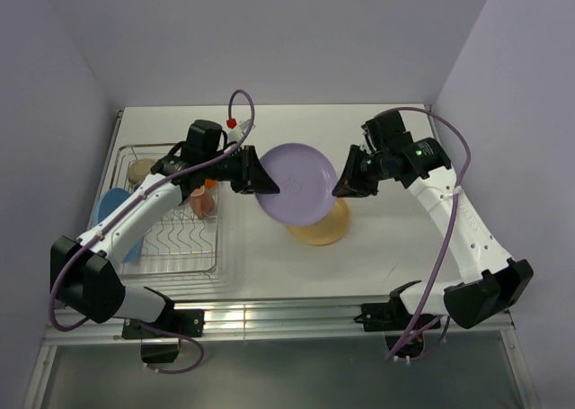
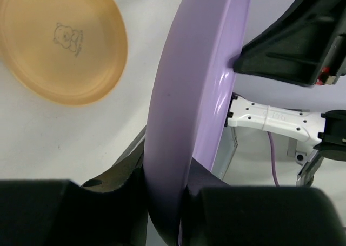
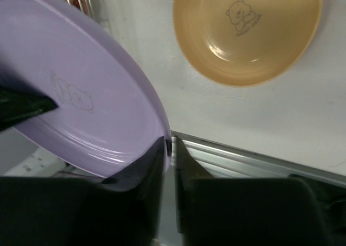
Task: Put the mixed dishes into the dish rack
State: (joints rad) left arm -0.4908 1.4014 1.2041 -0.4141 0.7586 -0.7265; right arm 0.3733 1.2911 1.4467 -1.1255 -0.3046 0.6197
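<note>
Handover trouble looked likeliest from above: the lilac plate (image 1: 296, 182) hung tilted in mid-air between the arms, directly over the tan plate (image 1: 322, 231) on the table (image 1: 395, 247). The dish rack (image 1: 180, 247) stood well to the left. The left gripper (image 1: 264, 185) met one rim and the right gripper (image 1: 340, 189) the other.

In the left wrist view, the left gripper (image 2: 165, 203) was clamped on the lilac plate (image 2: 184, 105), but only near its edge. A shallow bite could let it pivot or slip.

In the right wrist view, the right gripper (image 3: 172, 154) showed a narrow gap with the rim at its tips. I could not tell whether it was pinching. If it let go too early, the plate could drop onto the tan plate (image 3: 248, 35).
</note>
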